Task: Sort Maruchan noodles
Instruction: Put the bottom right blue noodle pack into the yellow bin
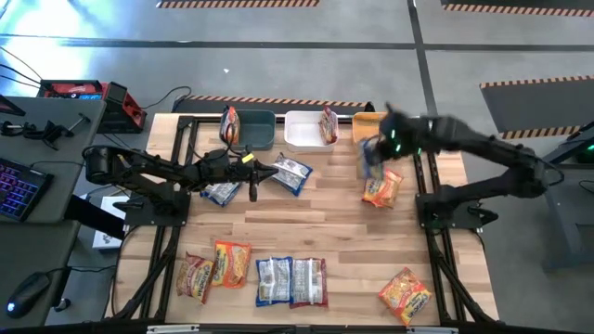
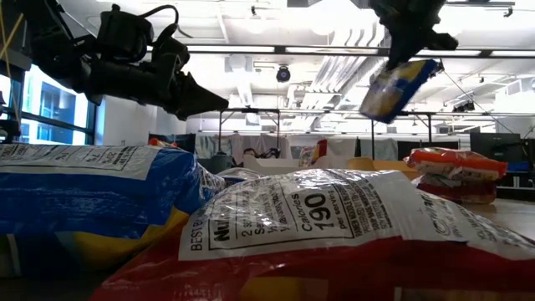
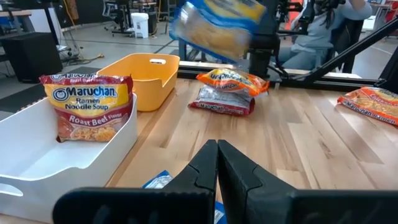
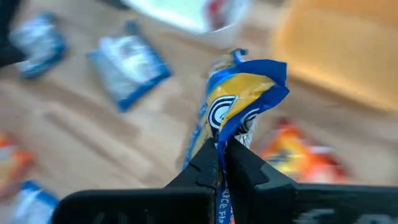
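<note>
Between the right gripper's two dark, wedge-shaped fingers, the crinkled top edge of a yellow-blue packet is pinched tight, its glossy plastic folded into a sharp crease as it hangs clear of the table. From above, this gripper hovers near the orange bin at the back right of the pale, plank-grained wooden table, with an orange-red packet stacked flat on a silver-maroon one just below it. Left of the smooth orange bin sit a white bin with a white-maroon packet leaning upright against its wall, and a dark-blue bin with another packet standing at its edge. Over the table's middle left, the left gripper hangs with its jaws pressed together on nothing, two blue-and-white packets lying beside it. Along the front edge lie more flat rectangular packets in a loose row, and one orange-red packet sits apart at the front right.
</note>
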